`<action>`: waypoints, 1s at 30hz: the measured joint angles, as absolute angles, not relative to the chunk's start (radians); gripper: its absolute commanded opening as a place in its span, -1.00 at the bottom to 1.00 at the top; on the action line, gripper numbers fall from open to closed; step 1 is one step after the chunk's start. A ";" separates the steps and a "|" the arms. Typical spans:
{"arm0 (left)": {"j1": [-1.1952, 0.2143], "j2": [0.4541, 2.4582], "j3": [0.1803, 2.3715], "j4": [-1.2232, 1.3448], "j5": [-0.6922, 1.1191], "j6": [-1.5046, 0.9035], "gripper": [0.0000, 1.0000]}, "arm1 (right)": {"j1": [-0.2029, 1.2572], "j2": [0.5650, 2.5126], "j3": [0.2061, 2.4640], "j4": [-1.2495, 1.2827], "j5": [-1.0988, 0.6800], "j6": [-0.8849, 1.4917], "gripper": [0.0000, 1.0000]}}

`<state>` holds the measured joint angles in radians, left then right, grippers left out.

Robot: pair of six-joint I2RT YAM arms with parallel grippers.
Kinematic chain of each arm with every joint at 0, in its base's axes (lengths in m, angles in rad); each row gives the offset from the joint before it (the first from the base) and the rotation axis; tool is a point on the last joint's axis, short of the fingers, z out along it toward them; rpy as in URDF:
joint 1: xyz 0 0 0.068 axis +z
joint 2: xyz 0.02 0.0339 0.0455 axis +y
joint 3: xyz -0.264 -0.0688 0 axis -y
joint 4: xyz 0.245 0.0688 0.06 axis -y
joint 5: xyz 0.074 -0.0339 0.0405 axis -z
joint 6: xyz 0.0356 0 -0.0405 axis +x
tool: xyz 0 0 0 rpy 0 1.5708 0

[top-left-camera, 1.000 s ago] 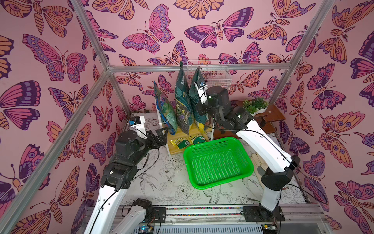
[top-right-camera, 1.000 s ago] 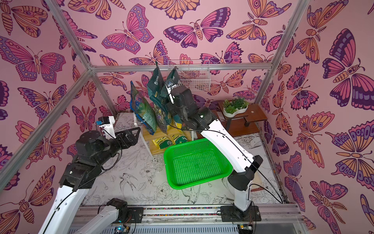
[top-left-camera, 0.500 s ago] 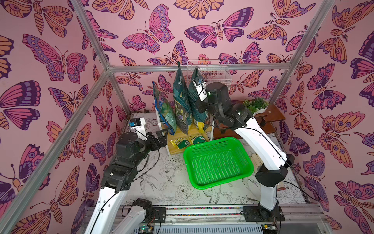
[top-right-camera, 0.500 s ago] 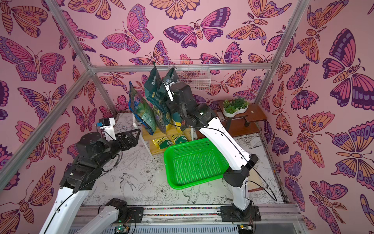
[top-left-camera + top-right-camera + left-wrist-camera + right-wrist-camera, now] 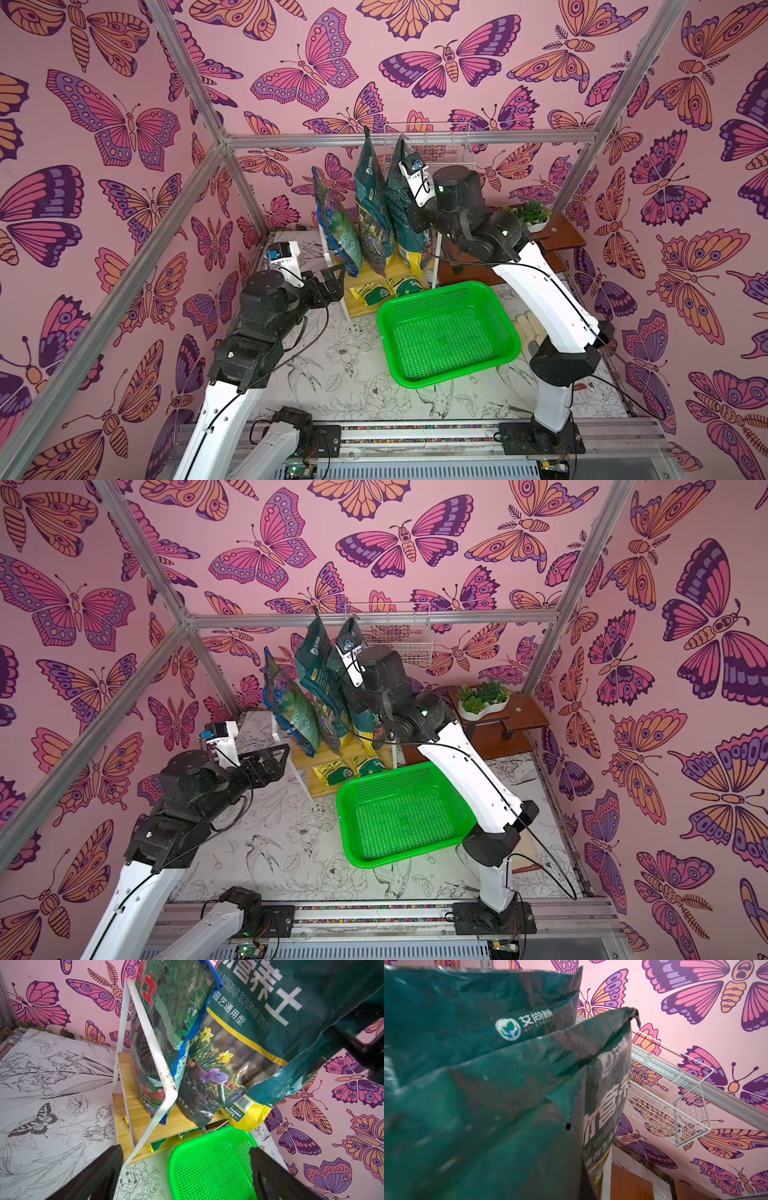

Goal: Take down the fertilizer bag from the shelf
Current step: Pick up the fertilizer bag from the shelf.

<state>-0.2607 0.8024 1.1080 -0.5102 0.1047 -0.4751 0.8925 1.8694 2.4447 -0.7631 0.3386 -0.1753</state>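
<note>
R gripper (image 5: 415, 218) is hard up against the fertilizer bag (image 5: 395, 216), at about mid-height on the bag's right side. Jaws fully closed, pinching the bag's side edge. Fingertips are hidden behind the wrist in both top views. R wrist cam is partly filled by the same bag (image 5: 488, 1115) at close range.

Bag is rightmost of 3 tall bags on the shelf (image 5: 357, 308) top tier. It stands upright with a slight lean, touching the middle green bag (image 5: 372, 199). The blue-edged bag (image 5: 336, 232) is at the left end. Bag base is at the right end of the top plank; can't tell if it's resting on it or just off it.

L gripper (image 5: 332, 282) is wide open and holds nothing. It's level with the shelf's left end, near the white frame, not touching, and pointing toward the shelf. L wrist cam shows both fingers (image 5: 99, 1176) spread, with the shelf plank (image 5: 145, 1118) ahead of them.

Green basket (image 5: 432, 291) is on the table just in front of the shelf, below the held bag. 2 small yellow-green packets (image 5: 370, 291) lie on the lower tier, near the basket's rim.
</note>
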 measured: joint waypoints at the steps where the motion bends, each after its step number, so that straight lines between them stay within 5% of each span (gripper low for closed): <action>1: -0.261 0.804 1.108 -0.510 0.105 -0.475 1.00 | 0.892 1.849 2.429 -0.765 0.334 -0.173 -1.00; 30: -0.290 0.854 1.117 -0.527 0.251 -0.501 1.00 | 0.900 1.339 2.060 -0.914 0.234 -0.044 -1.00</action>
